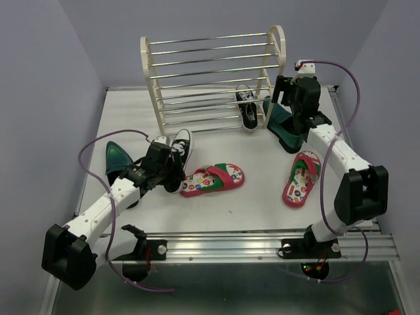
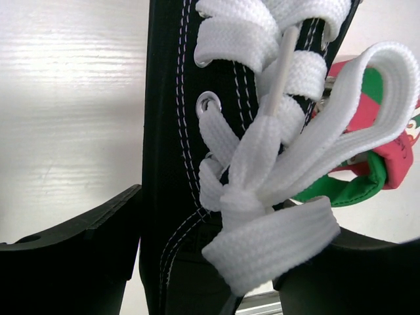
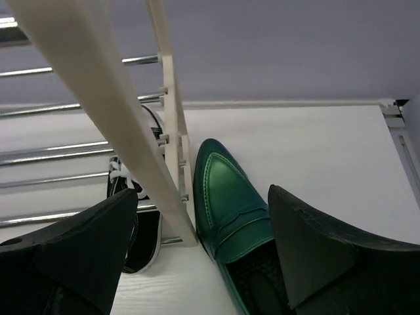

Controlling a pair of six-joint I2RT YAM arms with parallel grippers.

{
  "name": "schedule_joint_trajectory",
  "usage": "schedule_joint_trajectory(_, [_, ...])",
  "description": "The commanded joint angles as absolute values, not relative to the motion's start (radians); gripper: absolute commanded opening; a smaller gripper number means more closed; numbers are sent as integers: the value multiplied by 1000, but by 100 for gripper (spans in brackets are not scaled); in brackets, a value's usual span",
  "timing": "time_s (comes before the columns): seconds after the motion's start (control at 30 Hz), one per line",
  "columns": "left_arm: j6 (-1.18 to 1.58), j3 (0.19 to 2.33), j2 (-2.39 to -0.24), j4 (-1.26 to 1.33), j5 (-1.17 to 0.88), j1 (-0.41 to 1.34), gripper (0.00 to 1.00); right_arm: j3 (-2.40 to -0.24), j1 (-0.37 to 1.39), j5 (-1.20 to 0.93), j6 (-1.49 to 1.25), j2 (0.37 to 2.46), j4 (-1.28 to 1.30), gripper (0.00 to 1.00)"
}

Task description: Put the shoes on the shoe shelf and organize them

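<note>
Left claw [image 1: 172, 165]: closed on the black sneaker [image 2: 170, 131], pads pressed to both canvas sides below the lace bow, out in front of the shoe shelf [image 1: 151, 79], toward its left end.
Right claw [image 3: 202, 197]: spread wide, holding nothing, straddling the shelf's right side panel, with the green dress shoe [image 3: 230, 203] between panel and outer finger.
Step in hand: by the look of it, carrying the sneaker over to join its mate [image 1: 248, 110], parked on a low tier at the shelf's right end.
Doing it well: lift clear of the front rods, go in toe-first, set the sole flat across two rods beside the mate, and release only once settled. Mind the loose lace loops, likely to snag a rod.
Sneaker: black canvas, white stitching, metal eyelets, flat woven laces, white toe cap.
Shelf: cream arched panels, thin shiny round rods with open gaps between.
Dress shoes: glossy teal-green, pointed, smooth, probably slippery. One just beside the shelf's right panel, the other green shoe [image 1: 117, 159] well out front-left.
Flip-flops [image 1: 213, 178]: red straps, dotted white footbeds, flat and thin. One before the shelf's middle, its twin [image 1: 300, 180] front-right, both on the white counter [image 1: 262, 203].
</note>
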State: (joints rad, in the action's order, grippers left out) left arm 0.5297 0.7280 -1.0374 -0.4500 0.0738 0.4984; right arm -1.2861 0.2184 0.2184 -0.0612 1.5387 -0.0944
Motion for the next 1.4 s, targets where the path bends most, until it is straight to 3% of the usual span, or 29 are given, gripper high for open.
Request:
schedule_joint_trajectory(0.0, [511,791,-1048,-262,45,506,0,-1333,212,45,49,1587,-268,85])
schedule_joint_trajectory(0.13, [522,810,-1095,-213,48,506,0,-1351,193,11,63,1634,-327,76])
schedule_joint_trajectory(0.33, [515,836,-1176,-195,60,508,0,-1341,184,-67,46,1661,-414,76])
schedule_joint_trajectory(0.47, [515,845,-1203,-138,58,508,0,-1331,184,-78,31,1683,-475,67])
schedule_joint_trajectory(0.67, [531,884,-1279,-98,55,508,0,-1339,184,-81,3,1712,-491,39])
schedule_joint_trajectory(0.97, [575,972,-1394,-46,77,508,0,-1230,184,-143,-81,1623,-529,7])
schedule_joint_trajectory(1.13, [603,1044,-1486,-48,84,508,0,-1215,184,-167,-123,1597,-512,1])
schedule_joint_trajectory(1.37, [621,1097,-1568,-41,98,509,0,-1193,184,-213,-178,1566,-505,1])
